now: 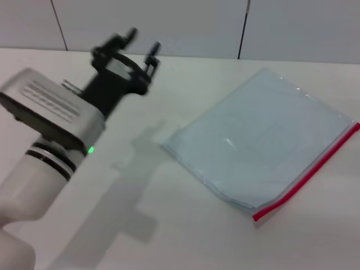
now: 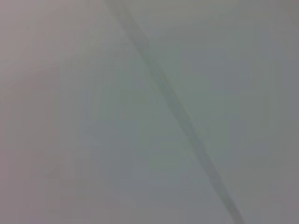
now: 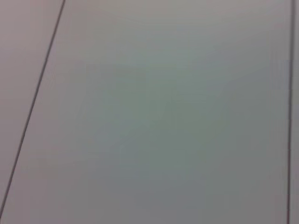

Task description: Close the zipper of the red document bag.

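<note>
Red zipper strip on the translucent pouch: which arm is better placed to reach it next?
Probably the right: the strip lies on that side, and the left pincer hovers open over the table, apart from the pale blue-grey translucent pouch with its red zipper strip. The right arm is not visible.

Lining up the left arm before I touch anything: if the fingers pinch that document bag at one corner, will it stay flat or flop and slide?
The blue-grey document bag looks thin, translucent and near empty, so it would probably droop from one corner. Lying flat on the smooth white table, it may slide when pushed along the zipper. The left gripper is well clear of it.
</note>
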Robot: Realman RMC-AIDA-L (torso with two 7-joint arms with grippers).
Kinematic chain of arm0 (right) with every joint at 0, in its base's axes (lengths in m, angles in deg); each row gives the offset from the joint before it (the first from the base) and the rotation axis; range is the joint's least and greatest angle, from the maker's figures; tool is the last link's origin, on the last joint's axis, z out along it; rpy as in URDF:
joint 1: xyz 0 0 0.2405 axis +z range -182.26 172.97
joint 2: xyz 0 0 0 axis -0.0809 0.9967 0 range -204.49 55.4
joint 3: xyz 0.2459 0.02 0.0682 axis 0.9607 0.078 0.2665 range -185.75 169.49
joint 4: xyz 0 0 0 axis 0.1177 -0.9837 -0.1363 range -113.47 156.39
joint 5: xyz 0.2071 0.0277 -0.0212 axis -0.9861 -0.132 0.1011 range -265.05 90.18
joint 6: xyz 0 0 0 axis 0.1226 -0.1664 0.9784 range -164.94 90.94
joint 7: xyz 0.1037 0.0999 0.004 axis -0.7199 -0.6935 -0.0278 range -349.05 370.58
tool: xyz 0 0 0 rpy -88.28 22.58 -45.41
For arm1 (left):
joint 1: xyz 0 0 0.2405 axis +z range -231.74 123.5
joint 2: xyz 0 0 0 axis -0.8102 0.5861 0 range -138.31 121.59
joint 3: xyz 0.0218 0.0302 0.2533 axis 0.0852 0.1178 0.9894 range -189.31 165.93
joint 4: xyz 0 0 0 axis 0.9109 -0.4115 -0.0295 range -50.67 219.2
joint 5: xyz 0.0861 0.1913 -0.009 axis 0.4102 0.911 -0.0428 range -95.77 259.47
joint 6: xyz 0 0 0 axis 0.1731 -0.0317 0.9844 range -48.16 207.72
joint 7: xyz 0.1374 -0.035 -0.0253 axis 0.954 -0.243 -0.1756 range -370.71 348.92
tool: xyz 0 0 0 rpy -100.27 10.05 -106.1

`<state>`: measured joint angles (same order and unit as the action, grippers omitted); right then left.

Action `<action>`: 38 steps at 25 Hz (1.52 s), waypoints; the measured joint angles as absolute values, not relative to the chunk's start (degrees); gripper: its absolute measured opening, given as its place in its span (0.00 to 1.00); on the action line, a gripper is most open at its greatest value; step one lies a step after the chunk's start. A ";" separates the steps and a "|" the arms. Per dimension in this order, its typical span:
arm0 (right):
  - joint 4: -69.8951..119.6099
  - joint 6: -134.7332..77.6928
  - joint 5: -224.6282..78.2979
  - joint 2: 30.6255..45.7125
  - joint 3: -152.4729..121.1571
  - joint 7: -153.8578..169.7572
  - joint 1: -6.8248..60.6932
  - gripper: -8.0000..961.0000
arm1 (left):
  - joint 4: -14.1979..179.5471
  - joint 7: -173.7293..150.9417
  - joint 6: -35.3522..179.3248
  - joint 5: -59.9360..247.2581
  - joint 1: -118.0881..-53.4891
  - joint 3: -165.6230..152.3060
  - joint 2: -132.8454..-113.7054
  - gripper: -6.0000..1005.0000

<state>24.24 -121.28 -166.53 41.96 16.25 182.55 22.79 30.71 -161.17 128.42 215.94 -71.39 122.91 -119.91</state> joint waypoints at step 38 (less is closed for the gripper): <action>15.40 -120.89 -166.44 42.26 21.46 180.74 18.87 0.87 | 53.74 -182.25 158.61 207.53 -75.22 121.96 -124.64 0.88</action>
